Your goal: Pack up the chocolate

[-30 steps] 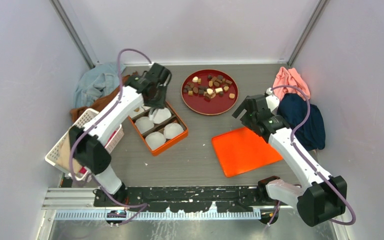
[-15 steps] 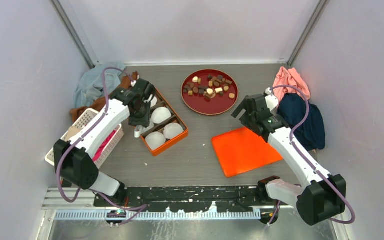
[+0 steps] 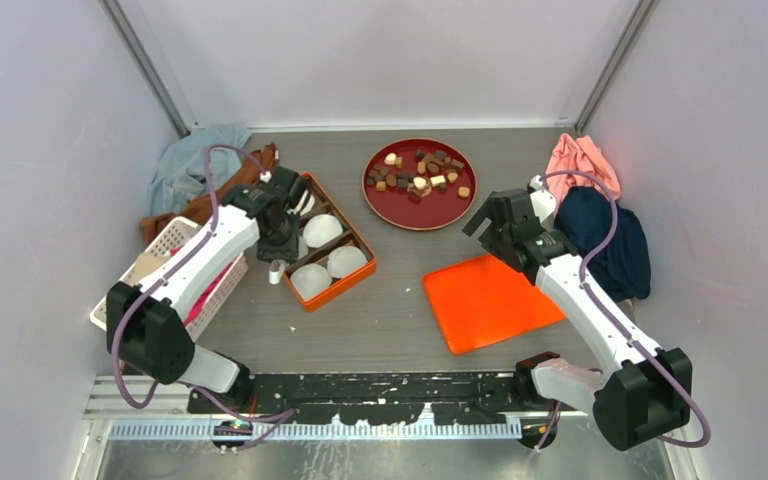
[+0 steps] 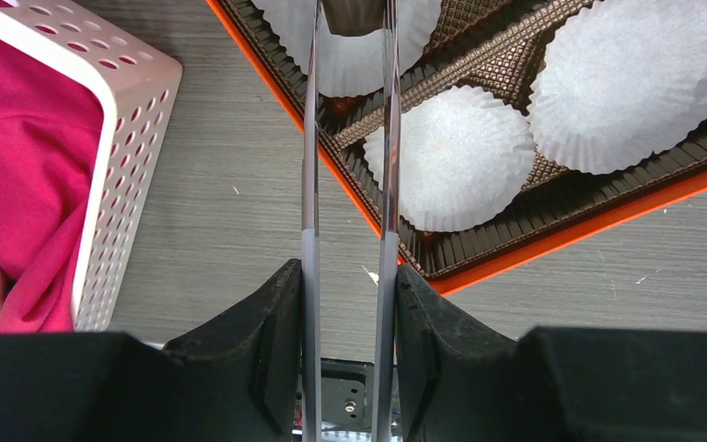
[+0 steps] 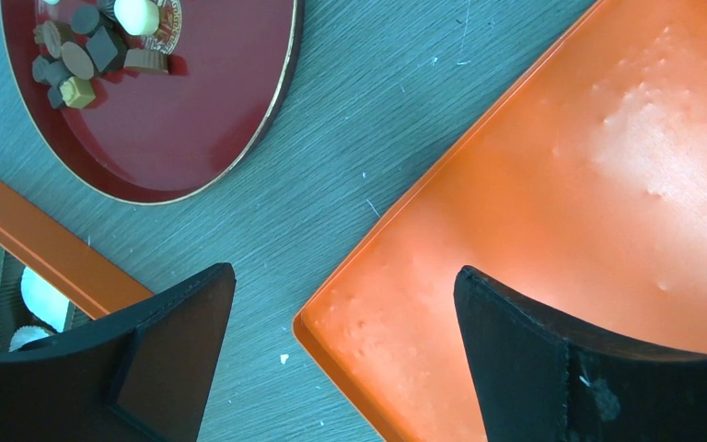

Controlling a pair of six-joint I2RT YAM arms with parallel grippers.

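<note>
The left gripper (image 4: 351,11) has its two long, thin fingers narrow and parallel, clamped on one dark brown chocolate piece (image 4: 354,13) at the tips. Only the left wrist view shows this hold; the top view is too coarse to resolve it. The piece hangs above a white paper cup (image 4: 414,37) in the orange box (image 4: 552,244), whose brown ribbed tray carries further cups side by side. Left of the box, across a strip of table (image 4: 221,239), stands a white perforated basket (image 4: 129,138) with pink cloth (image 4: 18,175) inside.

The right gripper (image 5: 342,276) has its jaws spread wide and holds nothing. It hangs above a corner of the orange lid (image 5: 562,184) and bare table.

Only the top view gives the layout: box at left, red plate (image 3: 420,224) at far centre, lid right of centre, apart from the box.

The chocolate (image 3: 418,178) lies loose on the plate, clustered in its far half. The pieces are dark brown, light brown and cream. The right wrist view shows angular, round and domed shapes.
</note>
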